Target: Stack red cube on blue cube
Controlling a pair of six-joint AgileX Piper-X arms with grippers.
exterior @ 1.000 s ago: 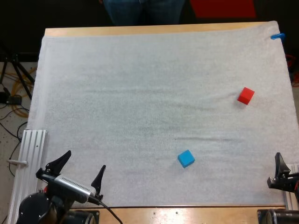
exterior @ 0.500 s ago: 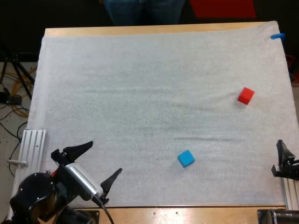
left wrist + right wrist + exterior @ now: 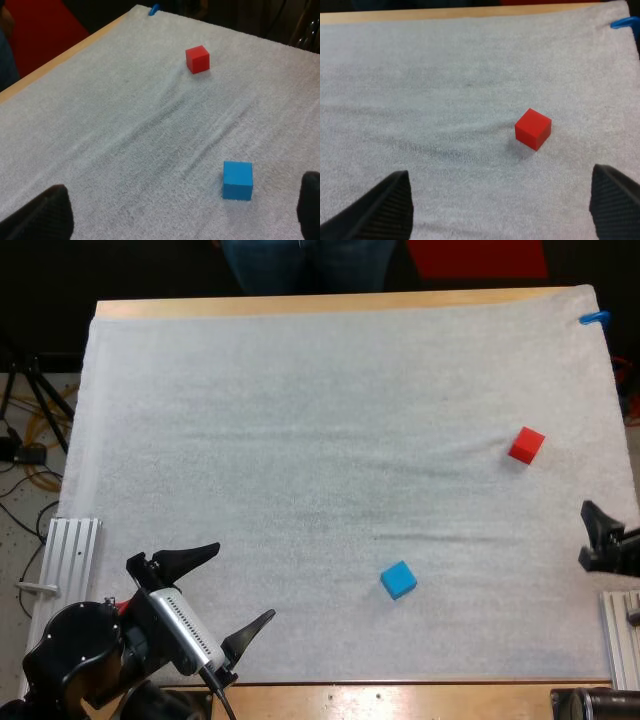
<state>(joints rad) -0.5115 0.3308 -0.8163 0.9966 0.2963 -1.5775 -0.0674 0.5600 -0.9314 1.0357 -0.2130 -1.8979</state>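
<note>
Red cube (image 3: 526, 444), plain and sharp-edged, lies on the mat (image 3: 300, 440) well apart from blue cube (image 3: 398, 580); left gripper (image 3: 235, 585) and right gripper (image 3: 500, 200) stand spread.

Red cube (image 3: 526, 445) flat on mat, far right; blue cube (image 3: 398, 580) near front, well apart.
</note>
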